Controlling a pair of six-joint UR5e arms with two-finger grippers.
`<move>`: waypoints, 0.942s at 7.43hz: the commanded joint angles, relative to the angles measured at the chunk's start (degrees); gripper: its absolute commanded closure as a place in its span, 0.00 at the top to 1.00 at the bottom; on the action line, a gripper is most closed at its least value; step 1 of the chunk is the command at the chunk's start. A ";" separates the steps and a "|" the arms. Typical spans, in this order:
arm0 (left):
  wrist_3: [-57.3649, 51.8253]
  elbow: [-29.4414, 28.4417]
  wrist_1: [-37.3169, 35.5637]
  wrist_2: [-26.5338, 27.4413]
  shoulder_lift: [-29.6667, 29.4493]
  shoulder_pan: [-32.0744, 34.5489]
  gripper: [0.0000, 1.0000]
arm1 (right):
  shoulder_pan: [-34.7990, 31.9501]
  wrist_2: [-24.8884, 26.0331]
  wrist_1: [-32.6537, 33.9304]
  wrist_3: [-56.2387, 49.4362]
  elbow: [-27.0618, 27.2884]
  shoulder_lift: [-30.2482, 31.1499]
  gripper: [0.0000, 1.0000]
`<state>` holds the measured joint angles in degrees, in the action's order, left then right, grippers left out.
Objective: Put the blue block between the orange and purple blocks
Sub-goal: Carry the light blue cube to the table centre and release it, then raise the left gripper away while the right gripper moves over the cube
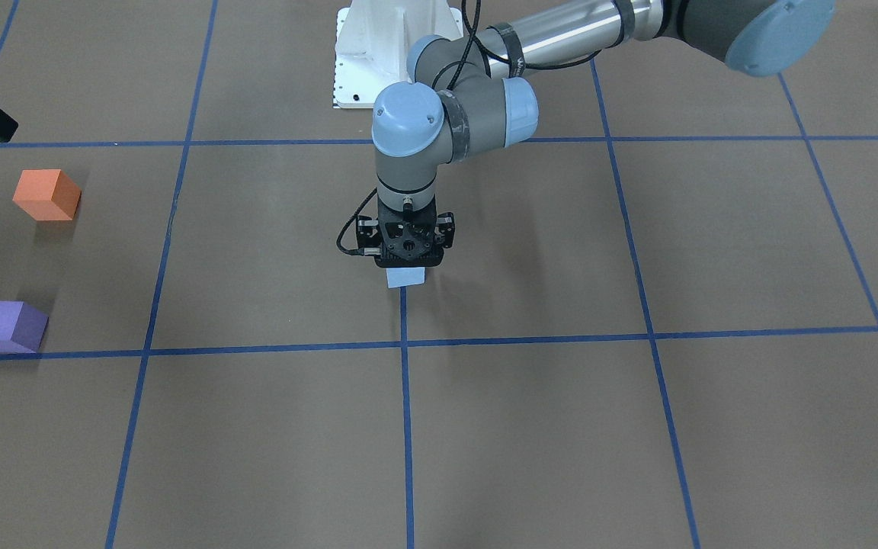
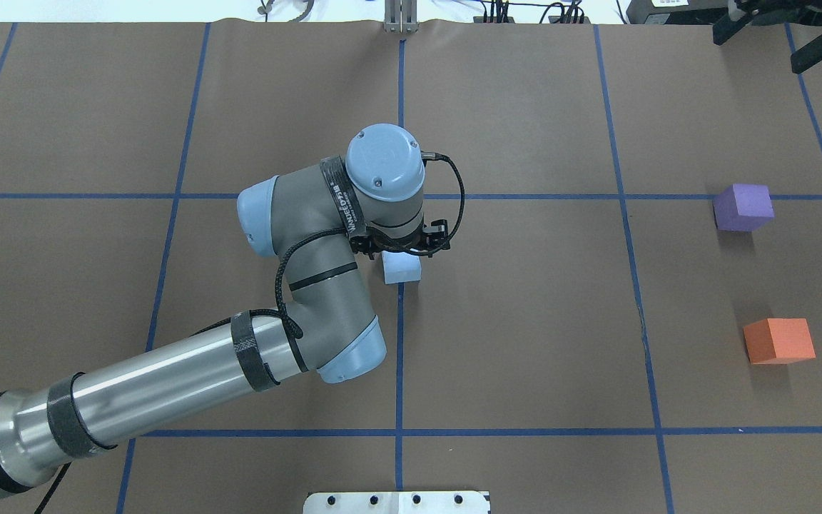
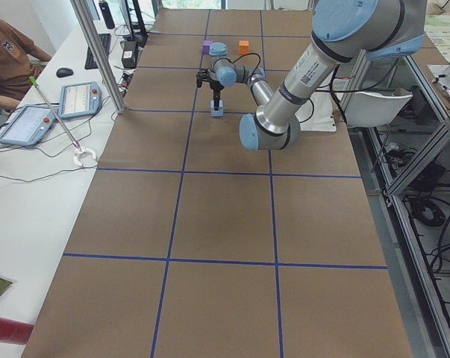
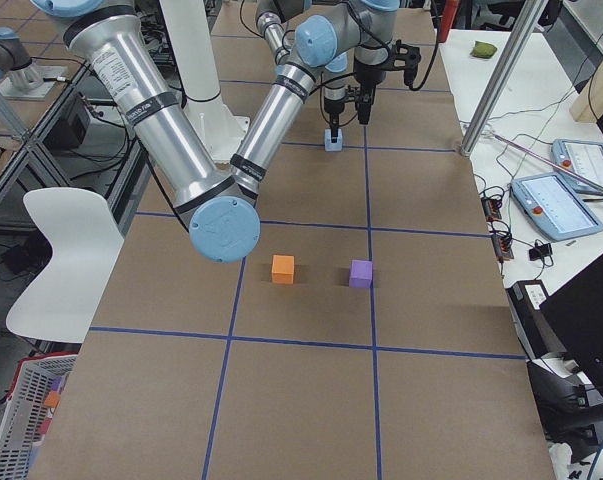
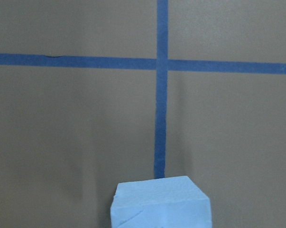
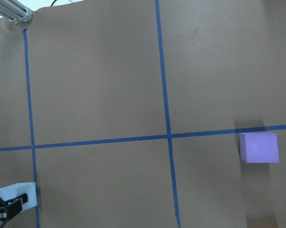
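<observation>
The light blue block (image 1: 406,277) is at the table's middle, on a blue tape line, and also shows in the overhead view (image 2: 402,270) and the left wrist view (image 5: 161,204). My left gripper (image 1: 406,267) points straight down over it and is open. The block is on the paper. The orange block (image 2: 778,340) and the purple block (image 2: 743,207) stand apart on my right side, with a bare gap between them. My right gripper (image 2: 759,51) is open and empty at the far right corner.
Brown paper with a blue tape grid (image 2: 400,357) covers the table. The white robot base plate (image 1: 378,69) is at the near edge. An operator and tablets (image 3: 79,97) are beside the table's far side.
</observation>
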<state>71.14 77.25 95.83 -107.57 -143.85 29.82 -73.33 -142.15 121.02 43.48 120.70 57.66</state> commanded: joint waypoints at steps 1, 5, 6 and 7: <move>-0.12 4.20 -1.08 -5.84 0.06 4.07 1.00 | 3.35 1.07 0.00 4.57 -0.29 -3.58 1.00; -12.64 7.29 -5.57 -18.20 7.93 20.68 1.00 | 22.03 15.62 -0.17 17.76 -7.29 -17.54 1.00; -18.61 9.91 -5.74 -18.46 12.93 23.93 1.00 | 27.22 20.98 -0.52 19.69 -11.58 -20.88 1.00; -25.72 12.80 -7.22 -18.46 17.24 26.92 1.00 | 31.19 24.43 -3.40 21.54 -14.15 -21.70 1.00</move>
<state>53.87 86.80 89.87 -125.81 -132.28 52.69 -48.09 -123.10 120.02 62.37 110.59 38.51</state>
